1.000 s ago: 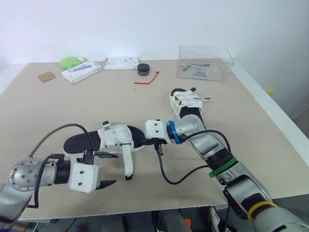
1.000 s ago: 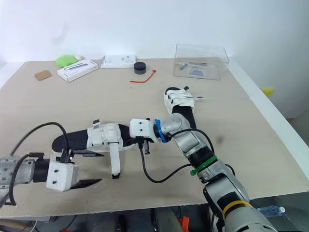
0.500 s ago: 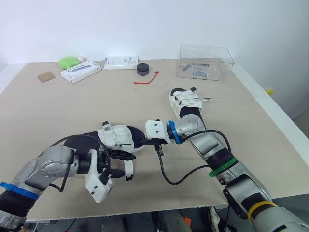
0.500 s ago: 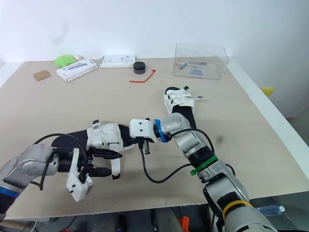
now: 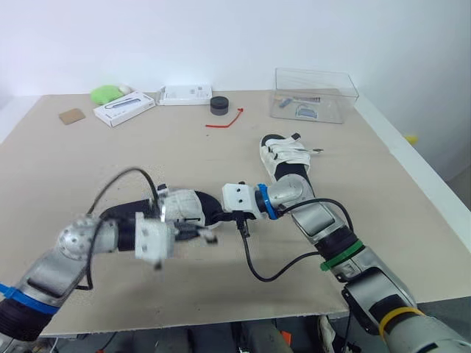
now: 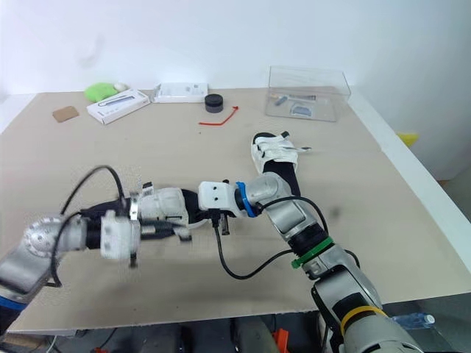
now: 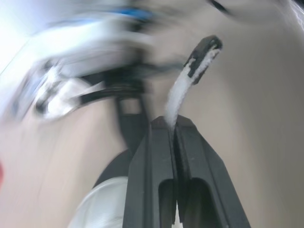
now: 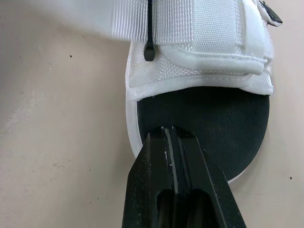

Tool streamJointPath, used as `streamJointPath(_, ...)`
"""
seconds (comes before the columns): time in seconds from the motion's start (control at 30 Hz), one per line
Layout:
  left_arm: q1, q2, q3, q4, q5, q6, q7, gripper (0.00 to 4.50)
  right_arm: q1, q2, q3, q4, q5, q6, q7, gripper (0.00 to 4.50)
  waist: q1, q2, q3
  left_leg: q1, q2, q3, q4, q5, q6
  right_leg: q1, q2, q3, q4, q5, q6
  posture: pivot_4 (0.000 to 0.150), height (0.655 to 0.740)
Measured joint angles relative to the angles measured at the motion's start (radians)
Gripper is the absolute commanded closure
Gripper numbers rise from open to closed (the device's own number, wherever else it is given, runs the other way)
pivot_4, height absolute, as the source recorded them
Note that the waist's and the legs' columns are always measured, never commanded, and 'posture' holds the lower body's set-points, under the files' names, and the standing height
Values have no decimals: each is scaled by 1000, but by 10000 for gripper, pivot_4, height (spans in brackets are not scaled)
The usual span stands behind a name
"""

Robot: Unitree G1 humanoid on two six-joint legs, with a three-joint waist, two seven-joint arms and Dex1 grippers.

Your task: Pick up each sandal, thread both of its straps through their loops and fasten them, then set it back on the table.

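The near sandal [image 5: 184, 208], black sole with white straps, lies on the table [image 5: 88, 169] in front of me. Its loose white strap [image 7: 183, 88] with a black tip runs up from between my left gripper's fingers; my left gripper [image 5: 200, 234] is shut on that strap at the sandal's near side. My right gripper [image 8: 173, 132] is shut, its tips resting on the black footbed at one end of that sandal's sole [image 8: 204, 109]. A second sandal [image 5: 285, 158] lies farther back on the right, behind my right arm.
At the back stand a clear plastic box [image 5: 315, 95], a black puck [image 5: 218, 105], a red cord [image 5: 224, 121], two white boxes [image 5: 124, 109], a green object [image 5: 107, 94] and a brown card [image 5: 71, 116]. A black cable [image 5: 257, 268] loops from my right wrist.
My left gripper swung in from the table's front edge to the near sandal and closed on its hanging strap, pulling it up off the table. My right arm stayed still.
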Motion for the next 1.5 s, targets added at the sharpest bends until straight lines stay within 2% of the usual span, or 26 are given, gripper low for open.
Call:
streamJointPath(0.1,-95,-21,74,83,-312,358,80,44527,-3,5,1,3,-1,-2,-2,45000,-1,0,0,0,0,-2,0,0,0,0,2,-1,0,0,0,1500,7261)
streamJointPath(0.23,-179,-61,128,248,-472,609,120,44527,-9,12,2,11,-1,-9,-2,45000,-2,0,1,-1,-1,-3,0,0,0,-1,3,-1,0,-1,-3,1500,7261)
streamJointPath(0.47,-237,-112,141,404,-460,731,33,44527,-10,13,2,15,-1,-9,-6,45000,-1,0,1,-1,-2,-3,0,0,-3,-1,2,-2,1,-3,-5,1500,7261)
streamJointPath(0.8,-349,-180,103,610,-222,683,-121,44527,-9,8,1,11,-2,-2,-8,45000,1,0,0,-2,-2,-3,1,1,-3,0,2,-2,1,-2,-5,1500,7261)
streamJointPath(1.1,-421,-227,70,688,-60,640,-220,44527,-9,5,0,10,-2,6,-8,45000,0,-1,0,-1,-3,-3,1,1,-4,1,1,-1,1,-1,-4,1500,7261)
streamJointPath(1.2,-422,-229,68,697,-28,645,-232,36905,-8,5,0,8,-2,10,-9,45000,0,-1,0,-1,-3,-3,1,1,-3,1,1,-1,1,-1,-3,1500,7261)
streamJointPath(1.37,-421,-229,81,705,12,632,-235,14110,-4,5,-1,-1,-2,14,-9,45000,0,-1,0,-2,-3,-3,1,1,-3,1,1,-1,1,-1,-3,1500,7261)
streamJointPath(1.5,-421,-225,101,704,40,598,-236,14110,-4,4,-1,-3,-2,14,-9,45000,0,-1,0,-2,-3,-3,1,1,-3,0,0,-1,1,-1,-3,1500,7261)
